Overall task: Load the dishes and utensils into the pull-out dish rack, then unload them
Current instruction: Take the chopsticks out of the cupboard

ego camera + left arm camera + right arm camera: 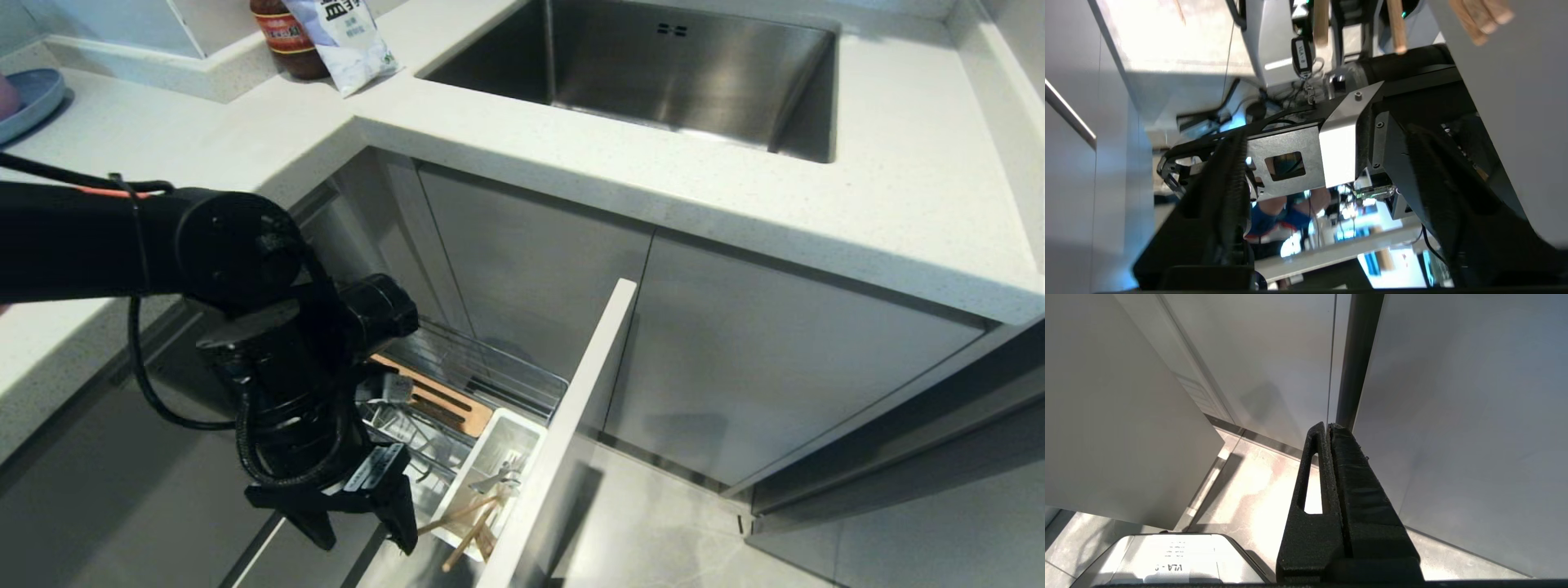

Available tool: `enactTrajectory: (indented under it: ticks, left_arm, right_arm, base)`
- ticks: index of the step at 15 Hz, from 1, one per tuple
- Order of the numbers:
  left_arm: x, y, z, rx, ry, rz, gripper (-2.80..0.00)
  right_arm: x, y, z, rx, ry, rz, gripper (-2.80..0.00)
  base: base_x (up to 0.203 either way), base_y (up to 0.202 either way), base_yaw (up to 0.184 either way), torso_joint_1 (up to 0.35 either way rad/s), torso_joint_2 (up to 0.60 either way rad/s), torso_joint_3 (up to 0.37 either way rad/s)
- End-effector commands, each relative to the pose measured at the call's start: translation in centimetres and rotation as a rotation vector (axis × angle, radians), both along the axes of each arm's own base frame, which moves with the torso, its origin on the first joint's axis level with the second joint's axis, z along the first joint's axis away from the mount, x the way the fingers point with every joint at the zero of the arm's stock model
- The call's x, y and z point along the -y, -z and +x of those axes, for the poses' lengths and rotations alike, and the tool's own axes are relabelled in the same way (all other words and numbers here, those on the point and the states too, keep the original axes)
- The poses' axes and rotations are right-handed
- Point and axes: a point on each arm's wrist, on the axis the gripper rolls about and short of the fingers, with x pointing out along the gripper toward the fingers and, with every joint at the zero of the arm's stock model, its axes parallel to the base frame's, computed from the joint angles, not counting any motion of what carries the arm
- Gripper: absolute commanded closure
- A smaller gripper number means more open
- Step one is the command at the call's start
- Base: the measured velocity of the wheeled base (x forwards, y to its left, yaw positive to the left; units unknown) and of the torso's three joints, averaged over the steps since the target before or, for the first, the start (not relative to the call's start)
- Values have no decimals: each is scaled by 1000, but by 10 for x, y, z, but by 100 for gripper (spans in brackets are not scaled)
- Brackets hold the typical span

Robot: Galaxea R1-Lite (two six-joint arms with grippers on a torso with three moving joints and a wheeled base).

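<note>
The pull-out dish rack (482, 367) stands drawn out below the counter, with its brown wooden strip (433, 396) and tall white front panel (571, 425). Its white cutlery box (522, 429) holds the wooden chopsticks (469, 527), leaning out over the near end, and silver cutlery (502, 474). My left gripper (363, 535) hangs open just beside the box's near end, nothing between its fingers (1229, 183). In the left wrist view the chopsticks' ends (1396, 24) show beyond the left gripper (1327, 139). My right gripper (1328, 426) is shut and parked over the floor. A blue plate is in view on the counter.
A steel sink (653, 65) is set in the white countertop (816, 204) above the rack. A brown jar (286, 41) and a white bag (347, 41) stand at the back corner. A blue plate (28, 102) lies far left. Grey cabinet doors (775, 351) flank the rack.
</note>
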Motion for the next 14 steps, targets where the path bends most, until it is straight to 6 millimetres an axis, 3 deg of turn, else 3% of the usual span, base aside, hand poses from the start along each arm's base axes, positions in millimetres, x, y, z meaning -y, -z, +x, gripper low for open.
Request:
enactTrajectory:
  ticks: [1,14]
  left_arm:
    - [8,19,10,-66,4,37,-280]
    - [40,78,28,-206,9,134,-280]
  right_arm:
    - [0,0,0,1,0,1,0]
    - [0,0,0,1,0,0,0]
  base:
    - [0,0,0,0,0,0]
    - [0,0,0,0,0,0]
